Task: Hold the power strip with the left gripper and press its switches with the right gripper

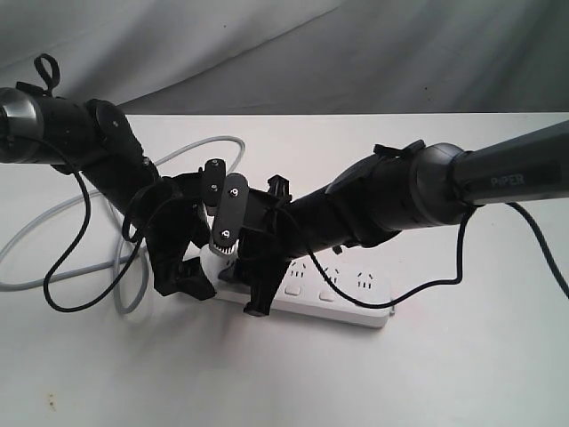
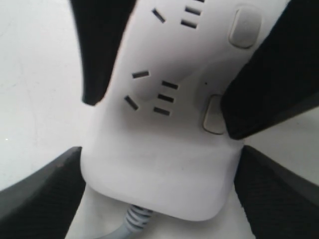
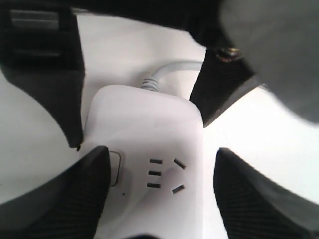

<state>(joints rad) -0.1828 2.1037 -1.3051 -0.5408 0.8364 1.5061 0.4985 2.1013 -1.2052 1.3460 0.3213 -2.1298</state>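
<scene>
White plastic, long and flat, the power strip (image 1: 347,298) lies on the white table (image 1: 444,382), its long axis running left to right in the exterior view, with the grey cord (image 1: 53,213) leaving its left end. Only the wrist views show the grips. The slim black left gripper (image 2: 159,191) pinches the strip's rounded cord end. The black-plated right gripper (image 3: 159,199) is spread astride the strip, one finger (image 3: 75,199) over the first rounded-square switch (image 3: 115,169).

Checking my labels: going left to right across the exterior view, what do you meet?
grey cord → left pincer → right pincer → power strip, free end → right arm
</scene>
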